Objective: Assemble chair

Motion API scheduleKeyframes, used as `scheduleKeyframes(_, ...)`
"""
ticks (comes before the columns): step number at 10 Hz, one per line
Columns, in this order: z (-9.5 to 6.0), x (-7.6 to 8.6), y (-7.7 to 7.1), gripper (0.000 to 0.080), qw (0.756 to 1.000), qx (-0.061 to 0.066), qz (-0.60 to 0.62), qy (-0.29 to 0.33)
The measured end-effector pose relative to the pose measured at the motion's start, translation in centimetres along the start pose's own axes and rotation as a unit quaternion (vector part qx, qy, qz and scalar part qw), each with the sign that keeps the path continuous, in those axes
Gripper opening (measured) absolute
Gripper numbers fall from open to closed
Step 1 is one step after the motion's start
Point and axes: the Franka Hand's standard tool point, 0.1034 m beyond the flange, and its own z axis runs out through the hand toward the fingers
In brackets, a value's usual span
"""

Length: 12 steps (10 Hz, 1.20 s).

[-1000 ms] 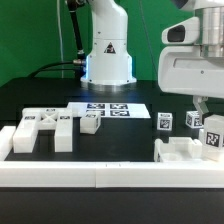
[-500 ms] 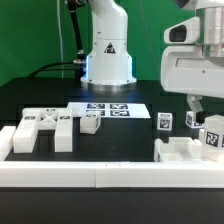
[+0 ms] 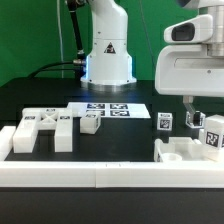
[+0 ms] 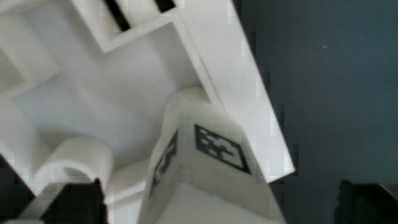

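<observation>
The chair is in loose white tagged pieces. At the exterior view's right a flat frame piece [image 3: 180, 152] lies behind the border rail, and a tagged post [image 3: 212, 134] stands upright on it. My gripper [image 3: 205, 108] hangs just above that post, open, its fingers [image 3: 187, 103] apart on either side. In the wrist view the post [image 4: 214, 150] with its black tag rises between the dark fingertips, and my gripper [image 4: 214, 215] is not pressing on it. Two small tagged blocks [image 3: 165, 122] stand behind the frame piece. A crossed leg piece [image 3: 40, 127] lies at the left.
The marker board [image 3: 108, 109] lies flat in front of the robot base [image 3: 107, 55]. A small white block [image 3: 90, 123] sits by the board's near left corner. A long low white border rail [image 3: 100, 176] runs along the front edge.
The jaws have spread from shut on the post to wide open. The post now stands free on the frame piece. The gripper has stayed at the same height.
</observation>
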Motion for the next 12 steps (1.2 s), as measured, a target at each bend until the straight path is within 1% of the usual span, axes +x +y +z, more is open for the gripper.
scheduleKeyframes(2, 0.01, 0.17, 0.08, 0.0649, 0.996, -0.006, -0.092, -0.002)
scheduleKeyframes(4, 0.19, 0.11, 0.14, 0.0649, 0.99, -0.008, -0.14, -0.002)
scheduleKeyframes(7, 0.19, 0.22, 0.31, 0.0649, 0.965, -0.015, -0.261, -0.001)
scheduleKeyframes(8, 0.19, 0.27, 0.42, 0.0649, 0.957, -0.015, -0.29, -0.002)
scheduleKeyframes(9, 0.19, 0.31, 0.52, 0.0649, 0.954, -0.015, -0.299, -0.002)
scheduleKeyframes(11, 0.21, 0.3, 0.53, 0.0391, 0.955, -0.015, -0.296, -0.002)
scheduleKeyframes(12, 0.21, 0.3, 0.52, 0.0391, 0.956, -0.015, -0.295, -0.002)
